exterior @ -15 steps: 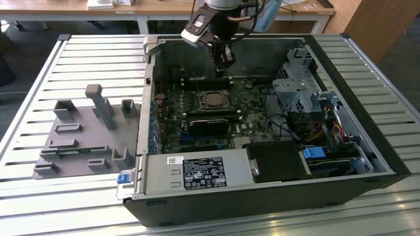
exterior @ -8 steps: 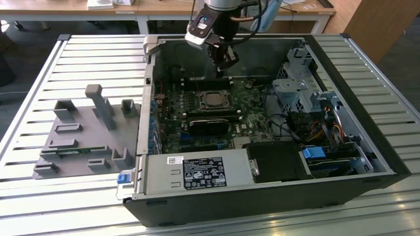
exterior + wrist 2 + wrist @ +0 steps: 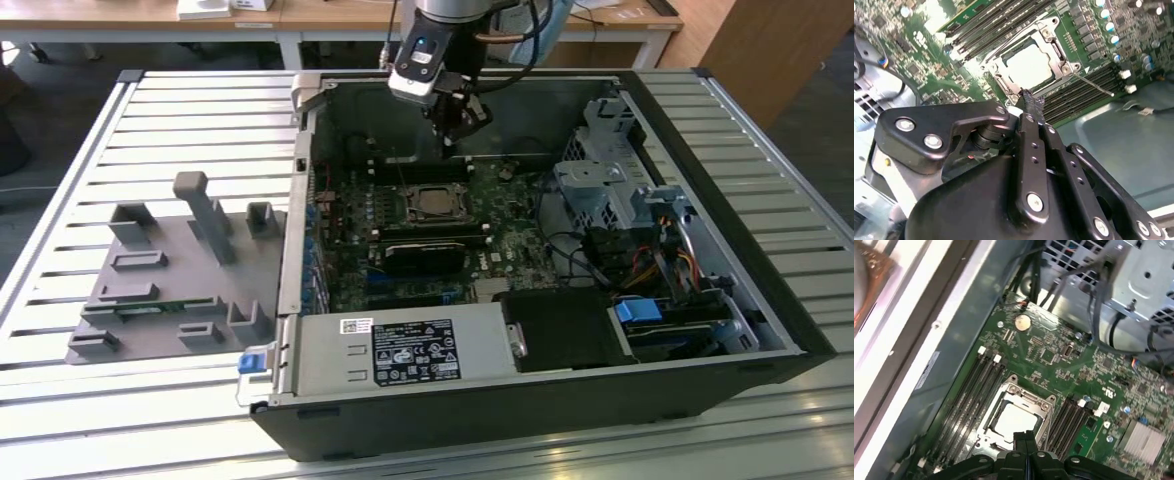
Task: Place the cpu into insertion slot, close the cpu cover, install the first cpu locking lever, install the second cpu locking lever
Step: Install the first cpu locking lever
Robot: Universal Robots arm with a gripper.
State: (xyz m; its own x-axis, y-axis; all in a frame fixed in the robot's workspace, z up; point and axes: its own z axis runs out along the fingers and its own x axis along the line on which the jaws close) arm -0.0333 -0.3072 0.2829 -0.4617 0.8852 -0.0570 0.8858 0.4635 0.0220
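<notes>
The open computer case (image 3: pixel 767 335) on the slatted surface (image 3: pixel 174 110) holds the motherboard (image 3: pixel 514 250). The cpu (image 3: pixel 434 205) sits in its socket, framed by the cpu cover (image 3: pixel 1005 392). The pincer (image 3: pixel 453 140), clenched empty, hangs near the socket's edge.

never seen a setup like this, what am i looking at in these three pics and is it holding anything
A robot arm is working inside an open computer case lying on a slatted table. The exterior view looks on from outside; both wrist views ride on the arm, looking past its gripper. The gripper is shut, holds nothing and hovers above the motherboard. The cpu sits in place there, with the cover down around it. A grey tray lies beside the case.
</notes>
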